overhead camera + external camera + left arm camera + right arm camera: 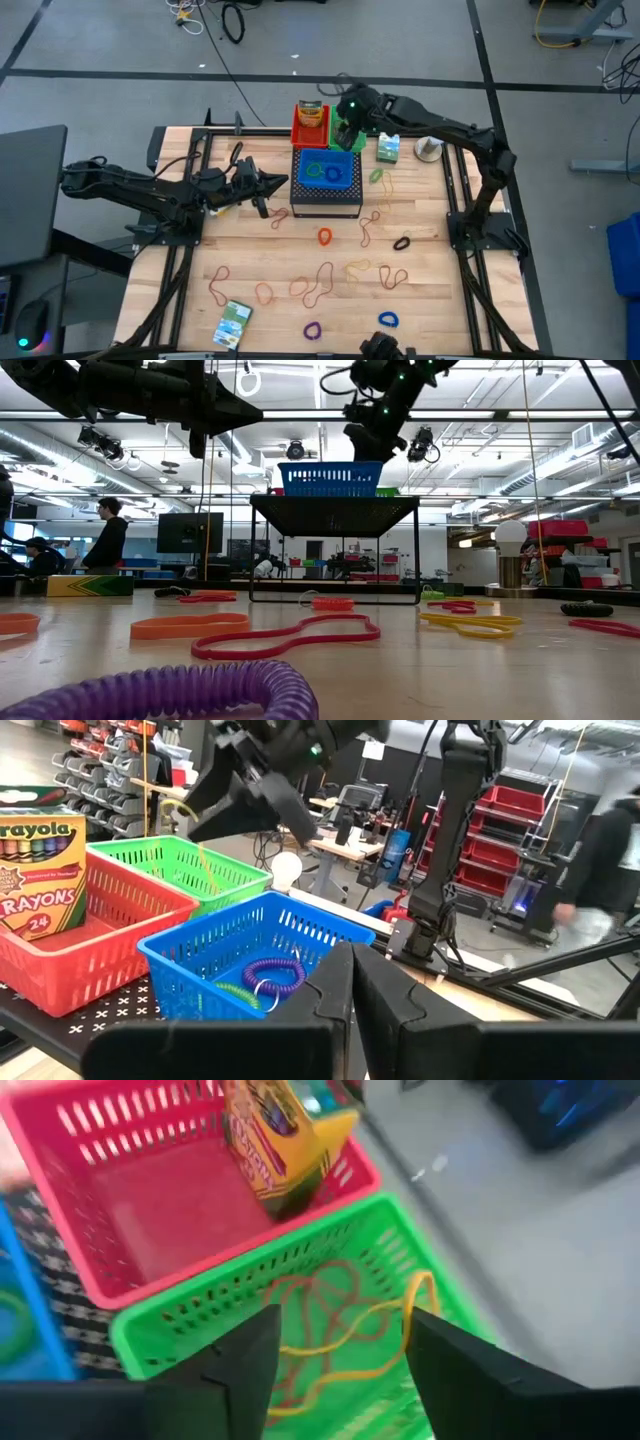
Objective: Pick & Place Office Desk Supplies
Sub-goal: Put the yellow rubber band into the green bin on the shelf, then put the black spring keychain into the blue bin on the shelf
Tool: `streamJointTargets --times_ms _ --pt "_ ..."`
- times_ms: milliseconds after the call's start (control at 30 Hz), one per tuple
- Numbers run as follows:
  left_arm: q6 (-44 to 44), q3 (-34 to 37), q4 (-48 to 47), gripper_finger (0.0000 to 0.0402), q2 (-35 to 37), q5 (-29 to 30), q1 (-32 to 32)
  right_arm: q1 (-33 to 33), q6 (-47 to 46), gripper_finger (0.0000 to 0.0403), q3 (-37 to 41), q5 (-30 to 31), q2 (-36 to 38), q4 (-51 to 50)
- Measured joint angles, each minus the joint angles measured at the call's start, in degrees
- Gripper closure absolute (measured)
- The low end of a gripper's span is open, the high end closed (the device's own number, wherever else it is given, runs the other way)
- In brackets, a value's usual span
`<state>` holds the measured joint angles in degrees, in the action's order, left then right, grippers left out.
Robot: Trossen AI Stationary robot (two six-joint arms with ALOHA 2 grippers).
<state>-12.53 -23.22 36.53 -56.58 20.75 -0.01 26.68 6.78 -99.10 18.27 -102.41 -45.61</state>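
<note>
Rubber bands (318, 285) mostly lie on the table (430, 300); few sit in the far green basket (300, 1330), where the right gripper (340, 1350) hovers open. Left gripper (262, 190) waits closed.

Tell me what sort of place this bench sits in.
Most likely a robotics lab or workshop, not an office. The wooden table stands on a bare concrete floor with loose cables, the low view shows exposed ceiling ducts, and red storage bins line shelving behind.
</note>
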Motion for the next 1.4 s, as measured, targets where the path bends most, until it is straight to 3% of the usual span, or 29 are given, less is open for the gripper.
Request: streamJointTargets --times_ms 333,600,867,1033,1267,1400 --pt "1.25 0.0 0.02 0.0387 0.0 0.02 0.0 -4.32 14.49 0.0125 0.12 16.96 0.0 3.01" --pt "2.01 0.0 0.04 0.0387 0.0 0.19 0.0 -6.33 16.54 0.0116 0.16 20.72 0.0 4.47" --pt "1.41 0.0 0.04 0.0388 0.0 0.69 0.0 -9.14 11.06 0.0122 -0.54 24.82 0.05 5.74" --pt "2.01 0.0 0.05 0.0396 0.02 3.07 0.0 -10.96 1.28 0.0197 0.68 15.02 3.48 -2.29" --pt "3.58 -0.02 -0.68 0.0394 0.02 3.75 -0.39 -15.53 -2.2 0.0379 18.68 13.47 17.21 4.53" --pt "1.15 -0.02 -1.65 0.0393 0.02 3.83 -0.39 -20.71 -7.05 0.0384 26.49 13.65 27.55 8.18"
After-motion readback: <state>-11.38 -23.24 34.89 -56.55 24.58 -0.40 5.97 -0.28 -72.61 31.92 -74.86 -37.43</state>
